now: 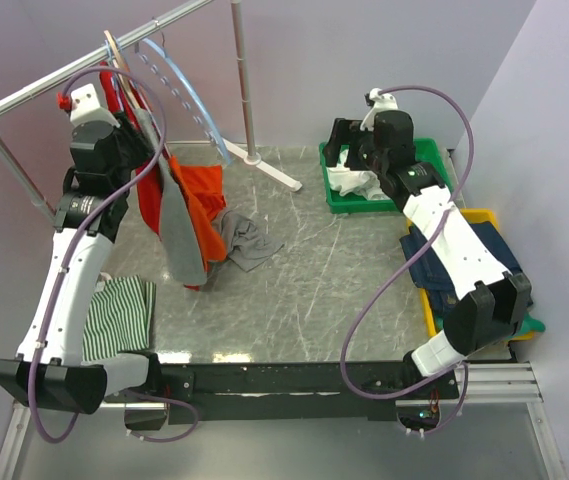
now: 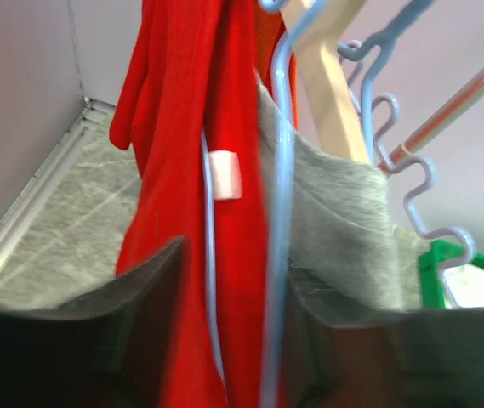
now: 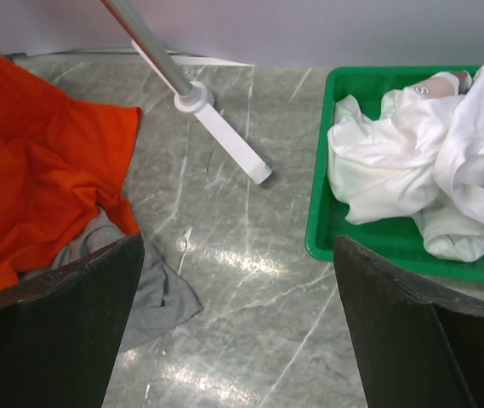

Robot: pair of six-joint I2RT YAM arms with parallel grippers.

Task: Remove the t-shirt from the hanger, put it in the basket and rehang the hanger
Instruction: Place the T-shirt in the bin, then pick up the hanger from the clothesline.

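Evidently the left tool (image 2: 237, 285) is raised to the far-left silver metal rail (image 1: 64, 85) because that is where the work hangs; the bright red cotton t-shirt (image 2: 190, 170) droops from the thin light-blue plastic hanger (image 2: 280, 187), well above the grey marbled desk (image 3: 224, 340); the tool's dark fingers (image 2: 144, 297) stand spread, one on each side of the red cloth and the blue hanger wire, and I cannot tell whether either pad touches the fabric; that straddle suits, I judge, a pinch on the shirt high up, so it can be drawn down off the hanger arm. Just right of the red shirt a grey felt-like garment (image 2: 335, 221) hangs by a pale wooden hanger (image 2: 327, 85), close enough to be caught by mistake; an orange garment (image 1: 199, 195) trails lower, its hem reaching the desk. Meanwhile the right tool (image 3: 237, 255) hovers with jaws wide apart and empty, over the desk at the far right, just beside the green plastic tray (image 3: 361, 238) of crumpled white cloth (image 3: 412, 170); it is likely parked there to keep clear of the rack, though free to steady the hanger.
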